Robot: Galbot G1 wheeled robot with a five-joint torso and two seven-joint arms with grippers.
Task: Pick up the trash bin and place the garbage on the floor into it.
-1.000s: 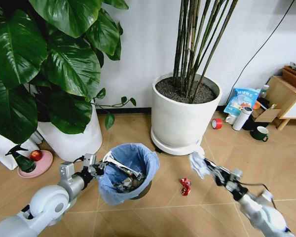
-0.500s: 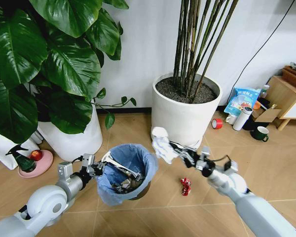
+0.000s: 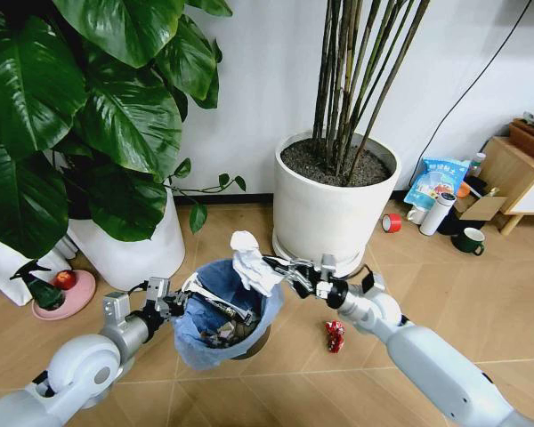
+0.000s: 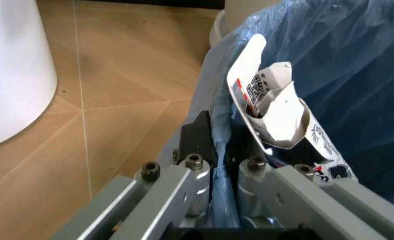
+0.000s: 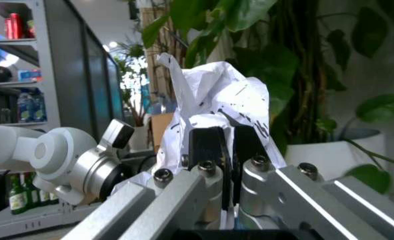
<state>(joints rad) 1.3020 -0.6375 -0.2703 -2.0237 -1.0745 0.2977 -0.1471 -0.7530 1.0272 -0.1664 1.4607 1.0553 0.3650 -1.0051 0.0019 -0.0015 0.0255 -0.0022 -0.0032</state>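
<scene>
Your right gripper (image 3: 282, 270) is carrying a crumpled white tissue (image 3: 249, 261), its fingers pressed together on the paper, as the right wrist view confirms with the wad (image 5: 216, 107) bunched around the closed tips. The tissue is hanging over the far right part of the rim of the small round dark trash bin lined with crinkly light blue plastic (image 3: 227, 307), so the bin's open mouth is lying below and slightly toward your left of the load. That is the relation to watch: the drop is straight down, but the tissue is sitting near the rim and not over the centre.

Your left gripper (image 3: 173, 302) is gripping the bin's left rim, its fingers clamped on the folded blue bag, with wrappers (image 4: 276, 120) showing just inside the liner. The bin is holding several pieces already.

One red crumpled wrapper (image 3: 335, 334) is lying on the light brown chevron-patterned wooden floor (image 3: 356, 374), just right of the bin, nearer your right arm than your left.
</scene>
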